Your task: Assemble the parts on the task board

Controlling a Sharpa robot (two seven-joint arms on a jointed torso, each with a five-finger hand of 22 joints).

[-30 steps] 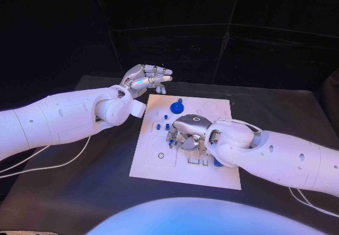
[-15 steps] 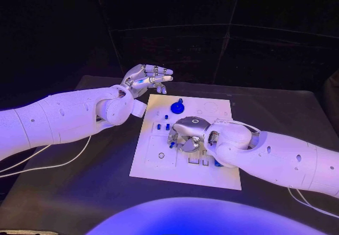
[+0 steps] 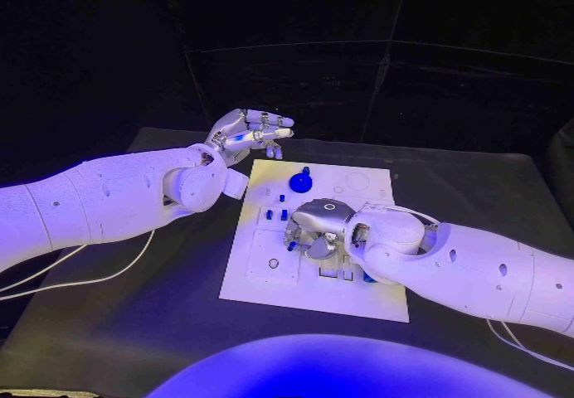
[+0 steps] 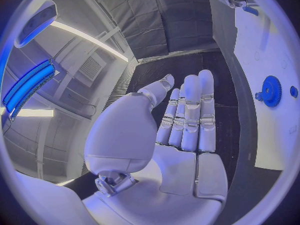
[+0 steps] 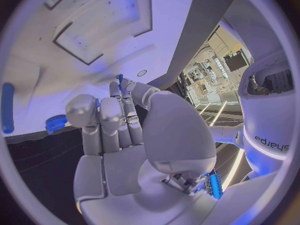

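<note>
Nearest the robot, on the black table (image 3: 143,332), lies the white board (image 3: 269,282), its long side running away from the body. Over the board's middle the right hand (image 3: 321,225) hangs palm down, fingers curled toward the plate; the right wrist view shows a small blue peg (image 5: 120,80) pinched at its fingertips (image 5: 128,85), just above the board's surface. Beside that hand small blue parts (image 3: 284,215) stand in the board, and the wrist view shows a blue knurled cap (image 5: 56,123) and a blue bar (image 5: 7,107) near the plate's edge. Farther on, a blue gear (image 3: 300,180) sits near the board's far end. Beyond the far left corner the left hand (image 3: 248,133) is raised off the table, fingers apart, holding nothing.
</note>
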